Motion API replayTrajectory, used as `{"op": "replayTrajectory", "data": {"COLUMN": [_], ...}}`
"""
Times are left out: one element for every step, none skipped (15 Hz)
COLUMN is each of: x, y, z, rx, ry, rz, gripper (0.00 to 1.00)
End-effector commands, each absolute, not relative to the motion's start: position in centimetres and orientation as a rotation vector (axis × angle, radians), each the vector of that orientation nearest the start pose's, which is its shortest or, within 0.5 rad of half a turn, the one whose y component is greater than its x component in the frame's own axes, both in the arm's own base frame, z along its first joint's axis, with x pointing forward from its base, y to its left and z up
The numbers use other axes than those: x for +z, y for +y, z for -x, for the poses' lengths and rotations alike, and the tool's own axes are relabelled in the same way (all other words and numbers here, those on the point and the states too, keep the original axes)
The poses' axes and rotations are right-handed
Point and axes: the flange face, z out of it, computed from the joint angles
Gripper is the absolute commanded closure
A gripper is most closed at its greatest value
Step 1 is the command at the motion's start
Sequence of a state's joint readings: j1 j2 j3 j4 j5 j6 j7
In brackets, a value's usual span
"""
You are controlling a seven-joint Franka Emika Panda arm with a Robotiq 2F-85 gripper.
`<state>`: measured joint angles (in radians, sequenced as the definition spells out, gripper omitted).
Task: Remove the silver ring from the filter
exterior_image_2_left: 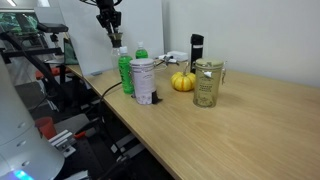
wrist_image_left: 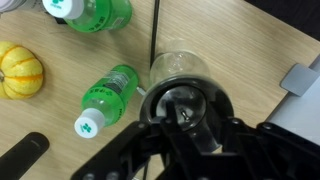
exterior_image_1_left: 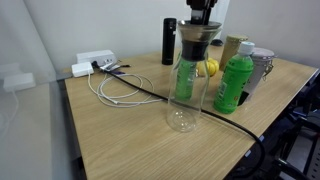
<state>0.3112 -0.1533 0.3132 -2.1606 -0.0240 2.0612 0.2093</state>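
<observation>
The dark conical filter (exterior_image_1_left: pixel 193 47) sits in the mouth of the clear glass carafe (exterior_image_1_left: pixel 184 100) at mid table. The silver ring (exterior_image_1_left: pixel 195 33) lies as a small shiny loop inside the filter's top rim. My gripper (exterior_image_1_left: pixel 200 22) hangs straight above it, fingertips down at the rim. In the wrist view the filter (wrist_image_left: pixel 186 104) fills the middle, its rim (wrist_image_left: pixel 226 104) looks dark, and my gripper (wrist_image_left: pixel 190 128) has its fingers over the mouth. They look apart; contact with the ring is unclear. The gripper also shows in an exterior view (exterior_image_2_left: pixel 112 32).
A green bottle (exterior_image_1_left: pixel 233 85) stands beside the carafe and another (wrist_image_left: pixel 108 96) right behind it. A black flask (exterior_image_1_left: pixel 169 42), a yellow pumpkin (wrist_image_left: pixel 20 68), a silvery cup (exterior_image_1_left: pixel 262 65) and a jar stand at the back. Cables (exterior_image_1_left: pixel 125 92) and a white power strip (exterior_image_1_left: pixel 93 63) lie further along.
</observation>
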Motion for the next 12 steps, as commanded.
{"op": "replayTrajectory", "data": {"x": [45.73,45.68,45.66,45.65,45.61,45.63,45.67,45.71,45.75,45.79,45.82,45.86], "y": [30.19,30.25,30.28,30.29,30.23,30.17,30.11,30.13,30.04,29.97,29.89,29.82], "z": [-40.68,-40.65,-40.62,-40.6,-40.61,-40.63,-40.65,-40.62,-40.66,-40.69,-40.7,-40.72], "rx": [-0.095,-0.092,-0.091,-0.09,-0.09,-0.089,-0.09,-0.09,-0.093,-0.095,-0.097,-0.098], "ry": [-0.655,-0.656,-0.656,-0.655,-0.653,-0.651,-0.65,-0.649,-0.646,-0.642,-0.639,-0.636], "rz": [3.098,3.096,3.095,3.094,3.097,3.097,3.099,3.098,3.101,3.103,3.105,3.106], "gripper": [0.6,0.61,0.69,0.78,0.94,1.0,1.0,1.0,1.0,0.99,0.99,0.99]}}
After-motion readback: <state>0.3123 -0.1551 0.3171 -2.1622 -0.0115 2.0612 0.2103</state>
